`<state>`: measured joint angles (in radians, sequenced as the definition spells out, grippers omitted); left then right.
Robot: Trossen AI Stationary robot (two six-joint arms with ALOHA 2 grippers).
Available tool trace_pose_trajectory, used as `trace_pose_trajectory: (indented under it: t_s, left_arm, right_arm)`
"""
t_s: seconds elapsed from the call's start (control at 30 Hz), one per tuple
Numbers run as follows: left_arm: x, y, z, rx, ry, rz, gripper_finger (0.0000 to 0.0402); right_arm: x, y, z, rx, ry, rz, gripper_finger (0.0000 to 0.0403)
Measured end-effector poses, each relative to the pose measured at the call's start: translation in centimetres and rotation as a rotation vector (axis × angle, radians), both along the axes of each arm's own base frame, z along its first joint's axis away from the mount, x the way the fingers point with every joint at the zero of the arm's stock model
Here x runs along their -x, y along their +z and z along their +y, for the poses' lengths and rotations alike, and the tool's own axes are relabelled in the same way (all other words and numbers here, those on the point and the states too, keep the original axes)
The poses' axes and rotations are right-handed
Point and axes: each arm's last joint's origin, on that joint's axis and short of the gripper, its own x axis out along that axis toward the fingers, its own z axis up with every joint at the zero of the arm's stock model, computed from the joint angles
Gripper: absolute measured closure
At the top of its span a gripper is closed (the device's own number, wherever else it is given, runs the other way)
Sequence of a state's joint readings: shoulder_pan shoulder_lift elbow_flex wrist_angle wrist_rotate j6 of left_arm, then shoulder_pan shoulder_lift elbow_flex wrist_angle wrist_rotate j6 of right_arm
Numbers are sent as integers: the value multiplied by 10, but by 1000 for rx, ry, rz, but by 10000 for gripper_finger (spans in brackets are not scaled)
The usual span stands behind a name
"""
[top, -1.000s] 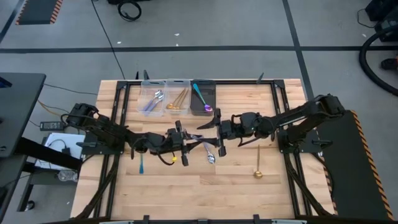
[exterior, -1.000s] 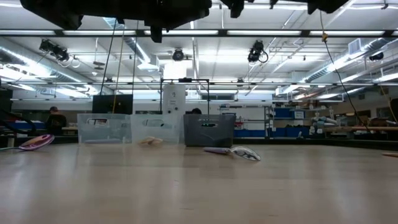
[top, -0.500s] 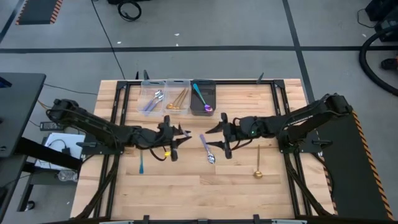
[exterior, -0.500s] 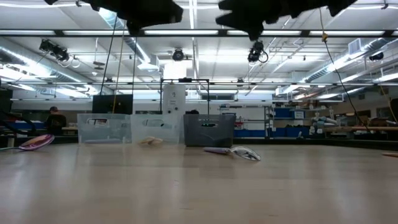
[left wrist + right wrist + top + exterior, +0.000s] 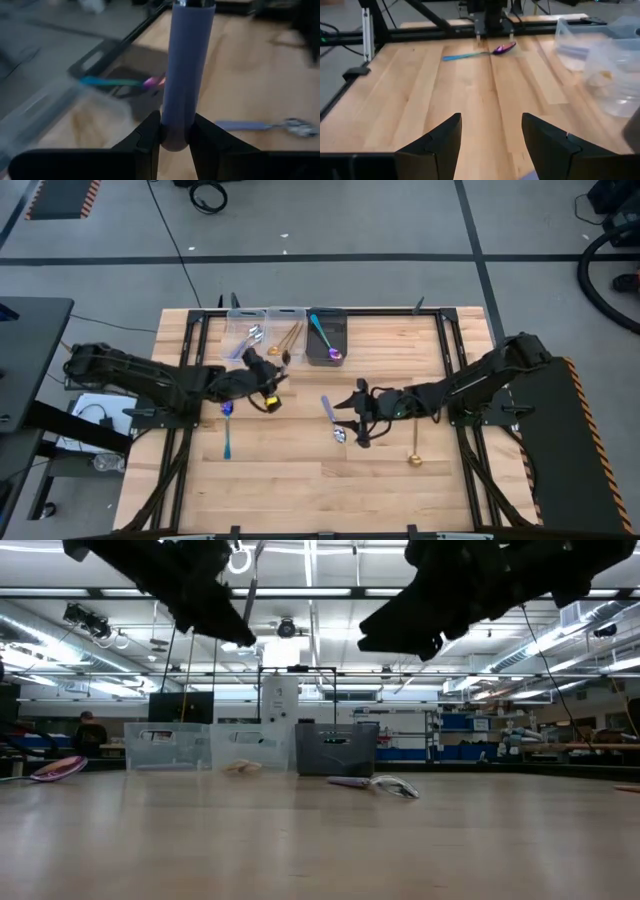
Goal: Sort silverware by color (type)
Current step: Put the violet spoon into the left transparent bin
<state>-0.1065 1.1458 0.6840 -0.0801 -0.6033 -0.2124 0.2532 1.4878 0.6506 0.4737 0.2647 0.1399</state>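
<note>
My left gripper [image 5: 266, 377] hangs above the table near the bins, shut on a silver spoon with a lilac handle [image 5: 184, 60]. A second lilac-handled spoon [image 5: 334, 420] lies flat at the table's middle, and my right gripper [image 5: 357, 423] stands open just to its right, above the wood. A teal-handled spoon with a purple bowl [image 5: 227, 430] lies flat at the left. A gold spoon [image 5: 413, 445] lies at the right. My left gripper pinches the lilac handle near its free end [image 5: 176, 112] between its two fingers [image 5: 150, 131]. The handle runs on past the fingertips, roughly along them and slanting upward. The spoon is lifted clear of the table; its bowl is out of the wrist view.
Three bins stand in a row at the far edge: a clear one [image 5: 247, 340] with lilac-handled spoons, a clear one [image 5: 287, 338] with gold spoons, and a dark one [image 5: 326, 340] with a teal-handled spoon. Bare wood lies along the near edge.
My left gripper has carried the lilac-handled spoon from the table's middle toward the far left, close to the bins, and tipped down away from level. My right gripper has sunk and gone toward the near edge, down beside the spoon lying at the middle.
</note>
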Motion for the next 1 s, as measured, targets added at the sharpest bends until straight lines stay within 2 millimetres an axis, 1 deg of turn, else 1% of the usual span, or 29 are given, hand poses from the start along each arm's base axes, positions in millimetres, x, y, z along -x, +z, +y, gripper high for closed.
trace_pose_trajectory:
  t_s: [0.1,0.17,0.27,0.63,0.83,1.0]
  left_arm:
    - [8,-8,15,17,79,101,313]
    - [11,-10,25,21,132,137,313]
    - [19,-14,39,34,206,197,312]
    - [42,-25,81,72,417,374,311]
    - [57,-35,106,176,468,402,311]
    - [68,-38,125,267,502,381,311]
  right_arm:
    - [-4,-11,6,-7,5,16,186]
    - [-5,-18,8,0,10,43,186]
    - [-6,-23,8,6,10,61,186]
    - [-6,-24,8,47,27,65,186]
    - [-6,-24,10,47,41,65,186]
    - [-5,-24,14,65,63,64,186]
